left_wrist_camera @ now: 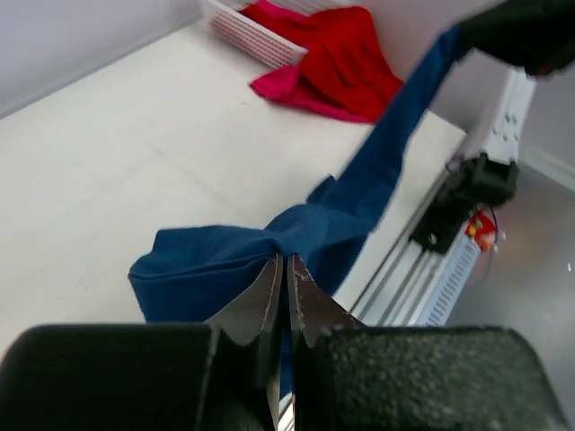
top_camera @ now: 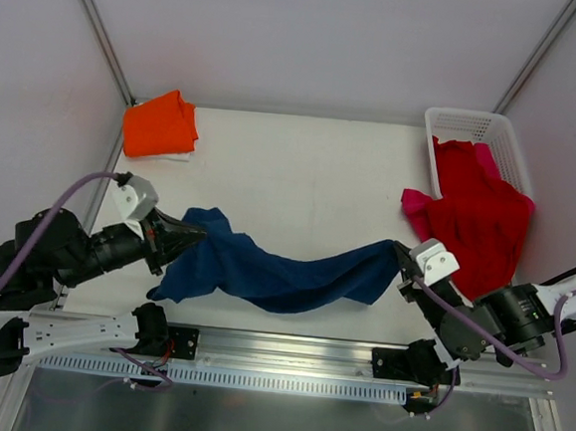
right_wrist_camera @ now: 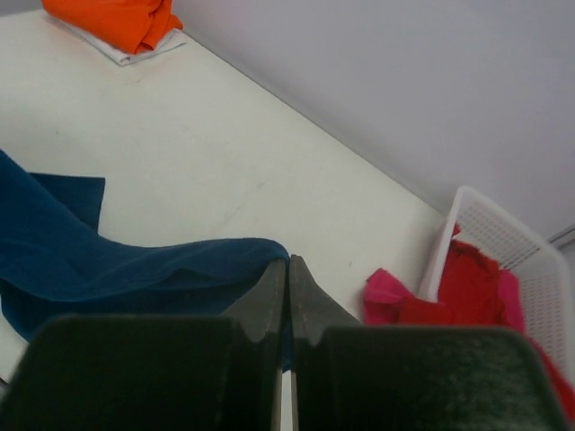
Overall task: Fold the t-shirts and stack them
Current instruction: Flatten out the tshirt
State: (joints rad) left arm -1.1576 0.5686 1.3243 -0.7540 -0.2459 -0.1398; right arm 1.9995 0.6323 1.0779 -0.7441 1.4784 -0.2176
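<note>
A navy blue t-shirt (top_camera: 274, 269) hangs stretched between my two grippers above the table's front part, sagging in the middle. My left gripper (top_camera: 195, 236) is shut on its left end; the cloth (left_wrist_camera: 234, 260) bunches at the fingertips. My right gripper (top_camera: 401, 254) is shut on its right end (right_wrist_camera: 135, 269). A folded orange t-shirt (top_camera: 160, 124) lies at the back left, also in the right wrist view (right_wrist_camera: 117, 20). A red t-shirt (top_camera: 483, 216) and a pink one (top_camera: 416, 203) spill from the basket at the right. The navy shirt's print is hidden.
A white plastic lattice basket (top_camera: 475, 125) stands at the back right corner. A white folded cloth (top_camera: 178, 155) shows under the orange shirt. The metal rail (top_camera: 287, 360) with the arm bases runs along the near edge.
</note>
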